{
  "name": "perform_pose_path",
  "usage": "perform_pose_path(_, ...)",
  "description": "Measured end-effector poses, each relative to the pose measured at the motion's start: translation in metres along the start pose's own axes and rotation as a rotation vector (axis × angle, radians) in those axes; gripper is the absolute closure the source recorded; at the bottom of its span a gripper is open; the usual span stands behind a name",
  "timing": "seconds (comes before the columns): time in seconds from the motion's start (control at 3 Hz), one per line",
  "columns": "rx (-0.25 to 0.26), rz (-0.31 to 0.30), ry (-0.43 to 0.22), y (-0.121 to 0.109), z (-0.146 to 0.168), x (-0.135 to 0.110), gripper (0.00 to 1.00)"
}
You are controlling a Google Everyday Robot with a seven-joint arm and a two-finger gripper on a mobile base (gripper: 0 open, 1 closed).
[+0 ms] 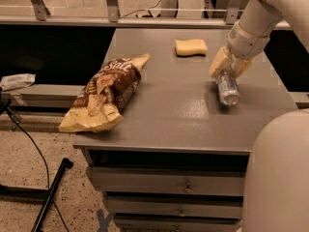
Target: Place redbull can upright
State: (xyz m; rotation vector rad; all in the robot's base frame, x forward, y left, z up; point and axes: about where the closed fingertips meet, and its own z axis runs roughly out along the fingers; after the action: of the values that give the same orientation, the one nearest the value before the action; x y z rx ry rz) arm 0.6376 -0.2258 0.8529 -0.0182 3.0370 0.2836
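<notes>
The redbull can (227, 88) is a slim silver can at the right side of the grey table (169, 115). It is tilted, with one round end facing the camera and low over the table top. My gripper (226, 67) reaches down from the upper right. Its yellowish fingers (217, 62) are closed around the can's far end. The can's far half is hidden by the fingers.
A brown chip bag (104, 93) lies on the left of the table, hanging over the front left corner. A yellow sponge (190, 47) lies at the back middle. The table's right edge is well clear of the can. My own body (277, 178) fills the lower right.
</notes>
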Motion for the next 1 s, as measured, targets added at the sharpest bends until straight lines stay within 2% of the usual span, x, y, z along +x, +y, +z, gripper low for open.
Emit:
perform_pose_path(0.33, -0.061, -0.069, -0.084, -0.018, -0.035, -0.015, 1.00)
perform_pose_path(0.67, -0.201, -0.184, -0.250, -0.034, -0.073, -0.020, 1.00)
perform_pose_path(1.0, -0.261, -0.276, -0.326, -0.041, -0.086, -0.017, 1.00)
